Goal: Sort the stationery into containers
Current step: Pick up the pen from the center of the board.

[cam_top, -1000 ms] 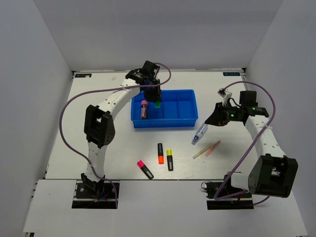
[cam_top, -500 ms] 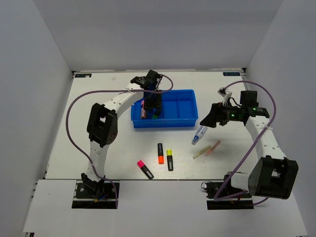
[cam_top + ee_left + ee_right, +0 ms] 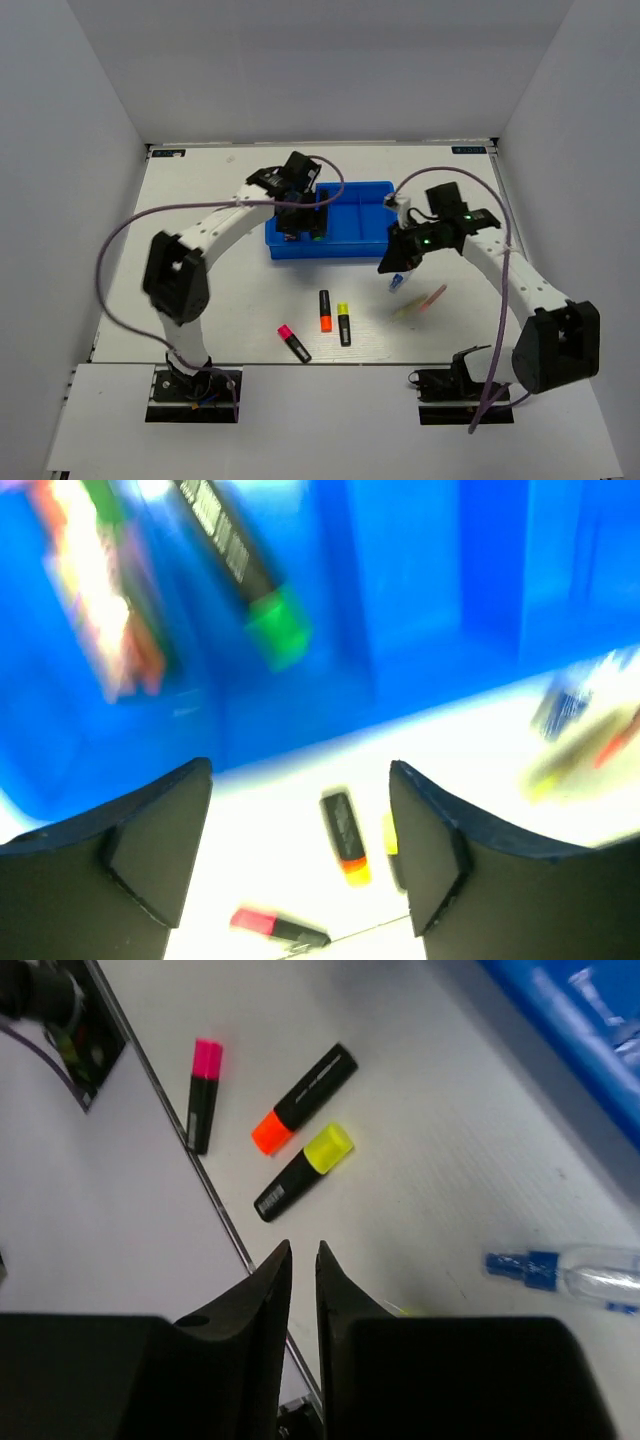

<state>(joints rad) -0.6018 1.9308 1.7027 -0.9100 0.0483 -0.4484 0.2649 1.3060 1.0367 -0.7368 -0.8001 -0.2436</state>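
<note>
— Right gripper (image 3: 302, 1252), state?
— Jaws nearly together, empty, well above the tabletop (image 3: 230, 290), right of centre. Left gripper (image 3: 300, 778): jaws apart, empty, above the blue tray (image 3: 345, 248), far middle.
— Unsorted stock, near edge first?
— Pink highlighter (image 3: 293, 343): diagonal, cap far-left. Yellow highlighter (image 3: 343, 323) and orange highlighter (image 3: 325, 310): long axes near-to-far, yellow cap far, orange cap near. Blue-and-white tube (image 3: 575, 1270) and blurred sticks (image 3: 420, 303): toward the right edge.
— Sorted?
— Green-capped highlighter (image 3: 245, 575) in the tray, one blurred item beside it. Roughly a third done, I judge.
</note>
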